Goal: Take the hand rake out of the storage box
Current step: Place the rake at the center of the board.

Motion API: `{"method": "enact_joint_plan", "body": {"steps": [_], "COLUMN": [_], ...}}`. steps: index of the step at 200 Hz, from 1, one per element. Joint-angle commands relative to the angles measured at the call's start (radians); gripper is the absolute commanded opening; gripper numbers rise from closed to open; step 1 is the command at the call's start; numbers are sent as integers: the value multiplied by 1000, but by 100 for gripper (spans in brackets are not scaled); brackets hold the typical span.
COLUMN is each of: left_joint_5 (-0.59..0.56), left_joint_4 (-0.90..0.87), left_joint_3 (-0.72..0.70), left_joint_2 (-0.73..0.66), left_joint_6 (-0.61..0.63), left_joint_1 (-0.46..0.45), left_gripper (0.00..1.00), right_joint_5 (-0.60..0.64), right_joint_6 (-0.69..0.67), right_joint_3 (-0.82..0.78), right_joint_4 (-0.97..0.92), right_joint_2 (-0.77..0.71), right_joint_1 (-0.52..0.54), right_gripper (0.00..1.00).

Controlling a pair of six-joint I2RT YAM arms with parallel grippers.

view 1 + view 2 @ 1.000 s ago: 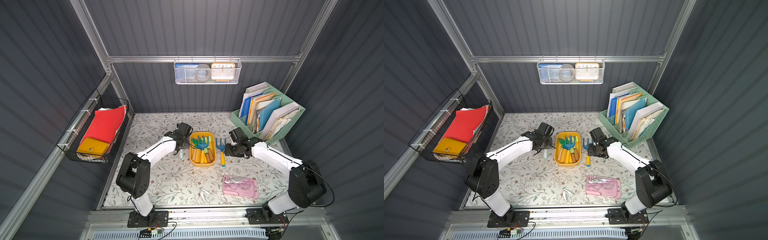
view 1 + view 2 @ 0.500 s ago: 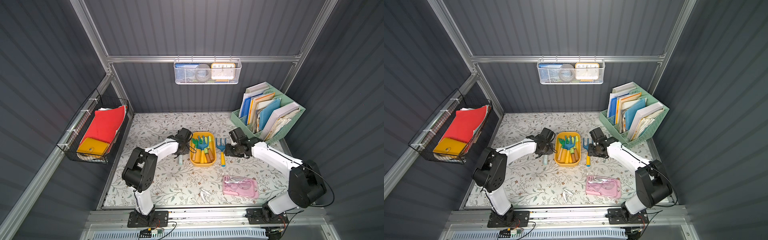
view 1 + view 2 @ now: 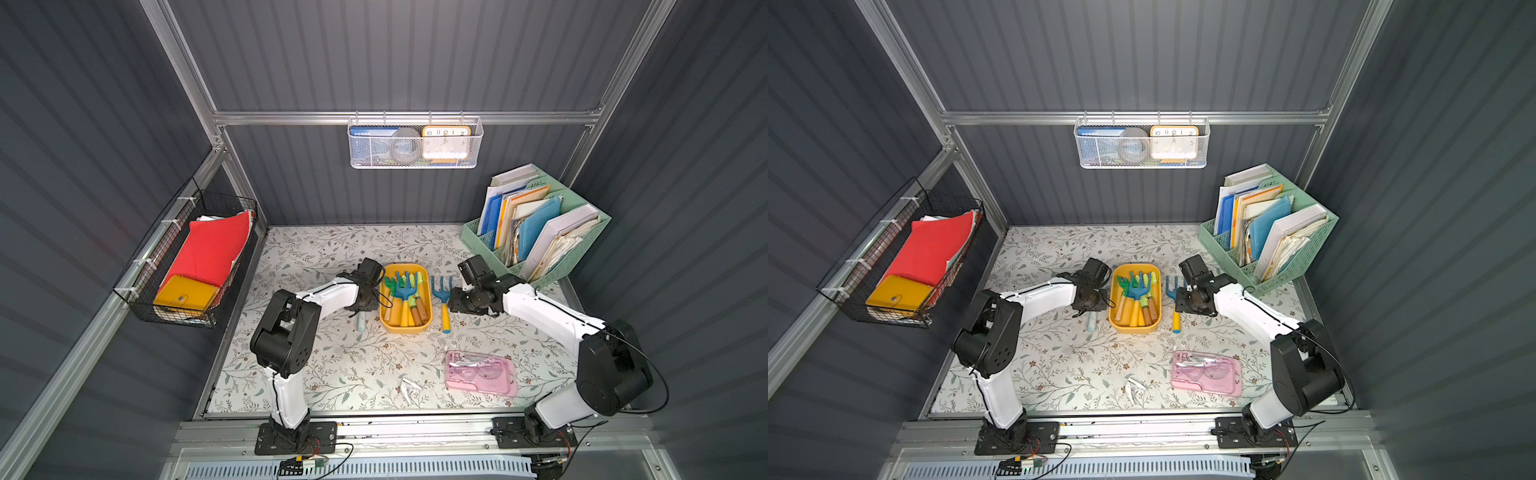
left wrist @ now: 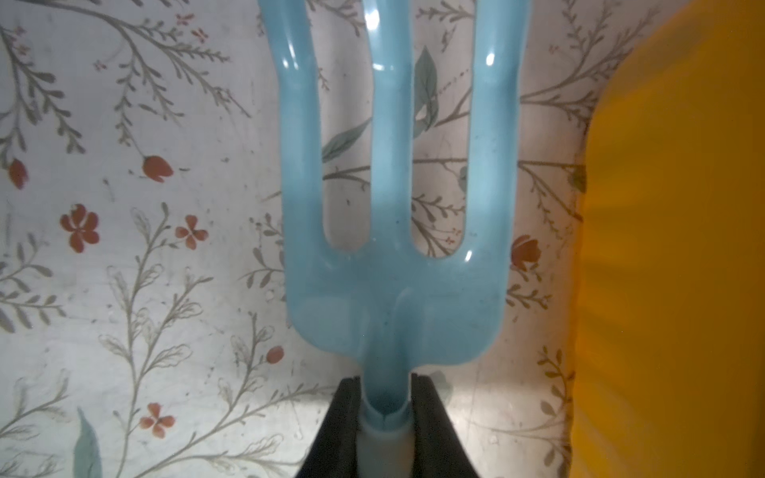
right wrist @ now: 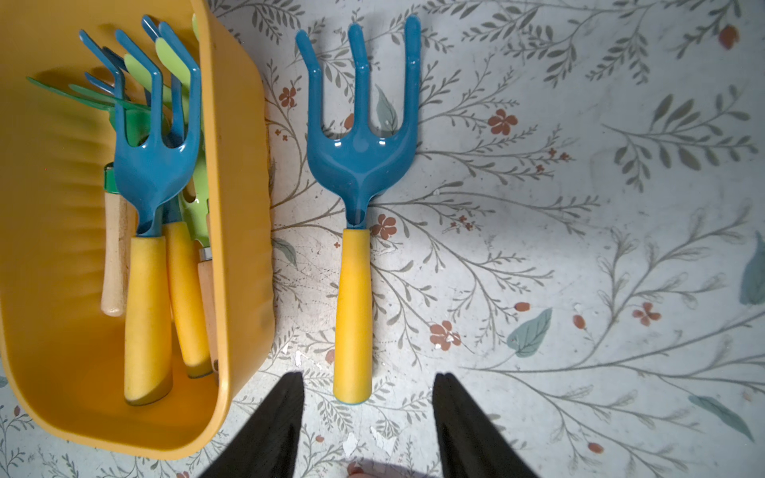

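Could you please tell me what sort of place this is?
Likely a mock storage shed: ribbed dark wall panels, a yellow storage box of hand rakes, a green file organizer, a hanging wire basket.

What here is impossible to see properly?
- Pale blue rake: handle cut off by the left wrist view's edge; left arm covers its prongs in both top views.
- Tools low in the yellow box, right wrist view: buried under a dark blue rake.
- White scrap on the table, both top views: too small to identify.

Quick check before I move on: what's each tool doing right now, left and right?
Left tool: closed on the neck of the pale blue hand rake.
Right tool: open, holding nothing.
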Motion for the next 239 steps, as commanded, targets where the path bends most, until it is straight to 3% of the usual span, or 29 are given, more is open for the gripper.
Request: {"method": "enact_joint_plan", "body": {"steps": [1,108,188,239], "left_joint_5": [24,37,-4,-25], "left_joint_4": [7,-31,-116,-116], "left_joint_3": [10,34,109,111], "left_joint_2": [23,18,-93,-198], "left_joint_6": [18,17,16,-110], "left_joint_1": [7,21,49,52], "left_gripper": [16,29,42,47], "right_joint_5": [-2,6,101,230], "right_joint_6": [-3,2,31,84], "right_joint_3": [18,63,256,440], "right_joint_4": [-18,-39,-132,-206], "right_joint_2": [2,12,105,266], "right_joint_1": [2,37,174,290], "right_gripper": [55,55,54,54]}}
